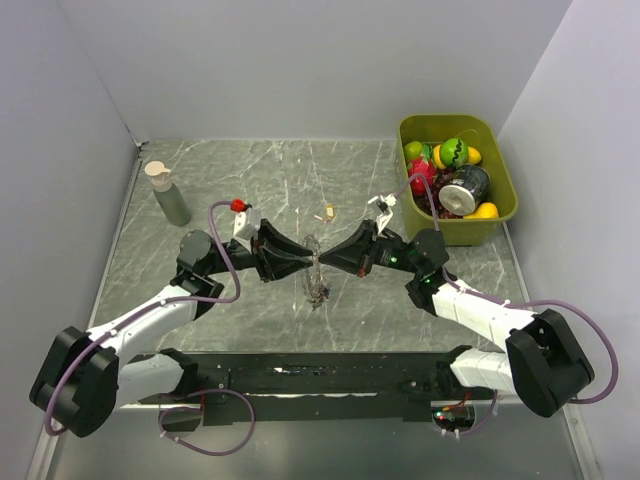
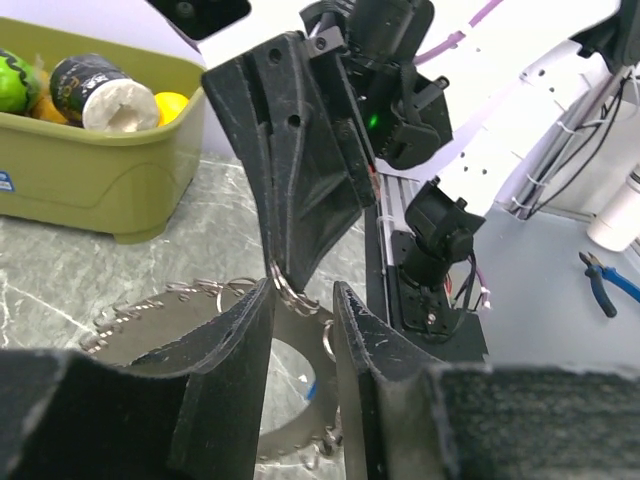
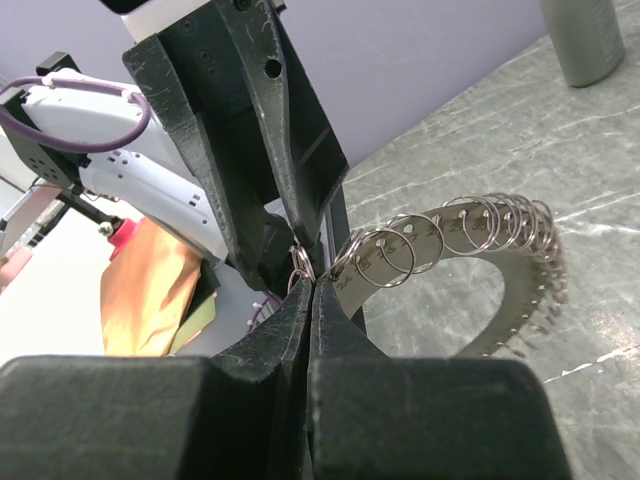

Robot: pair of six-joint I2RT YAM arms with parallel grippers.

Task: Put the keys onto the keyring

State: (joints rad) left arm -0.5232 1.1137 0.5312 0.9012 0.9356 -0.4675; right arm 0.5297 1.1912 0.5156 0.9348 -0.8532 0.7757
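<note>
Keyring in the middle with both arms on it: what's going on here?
Both arms meet at the keyring, which is tipped up on edge above the table. The right claw is shut on a small ring at its rim. The left claw faces it, jaws partly apart around that same spot. A tan-headed key lies loose farther back, not yet on.

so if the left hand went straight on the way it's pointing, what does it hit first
Almost at once the keyring, which hangs at its tips, pinched by the right hand pointing straight back at it. The left hand has barely any free way ahead, though depth is unclear.
</note>
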